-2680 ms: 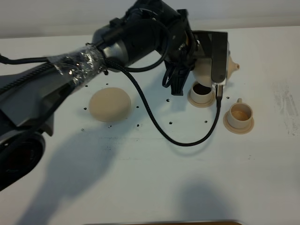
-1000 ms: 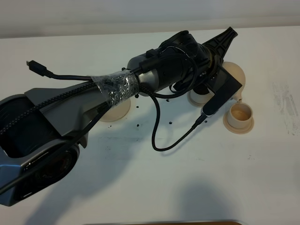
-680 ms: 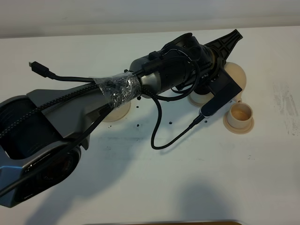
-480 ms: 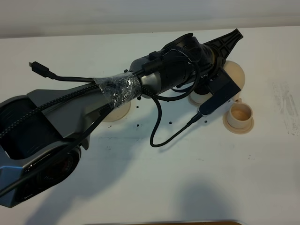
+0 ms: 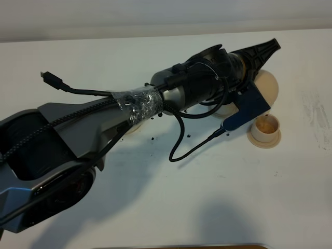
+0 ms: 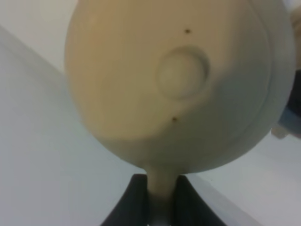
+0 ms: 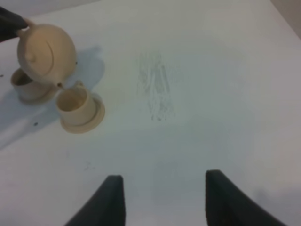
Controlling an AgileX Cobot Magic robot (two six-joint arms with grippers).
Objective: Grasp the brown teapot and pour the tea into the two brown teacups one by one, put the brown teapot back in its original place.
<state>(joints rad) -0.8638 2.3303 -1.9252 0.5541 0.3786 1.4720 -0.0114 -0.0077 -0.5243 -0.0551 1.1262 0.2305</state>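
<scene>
Looking from the high camera first, the left gripper [image 5: 267, 47] reaches across the table [image 5: 218, 197]. The teapot [image 5: 265, 86] hangs just under its fingertips, lifted off the table. 1 cup [image 5: 265, 128] stands just below the pot; the 2nd cup is almost wholly hidden under the wrist. How the jaws stand cannot be told from this view.

From the left wrist, the teapot [image 6: 174, 80] fills the picture right ahead of the left gripper [image 6: 162, 207]. Its 2 fingers [image 6: 134, 202] are pinched tight on the thin loop handle [image 6: 162, 186]. What looks like the lid knob [image 6: 182, 71] faces the camera, so the pot is tipped well over.

From the right wrist, the right gripper [image 7: 164, 202] stands wide open, holds nothing and is well apart from everything. Far ahead of it the teapot [image 7: 46, 49] leans with its spout [image 7: 59, 84] down at the rim of the cup [image 7: 75, 104], and the 2nd cup [image 7: 26, 84] sits just beside. Whether tea is running cannot be seen.

By its look the pot is stiff glazed ceramic: brittle, smooth, and heavier with tea inside. The handle is the right place to hold it. So narrow a pinch may let the body swing, though, and the lid may slide off at a steep tilt. Slow turns and a soft set-down suit it.
</scene>
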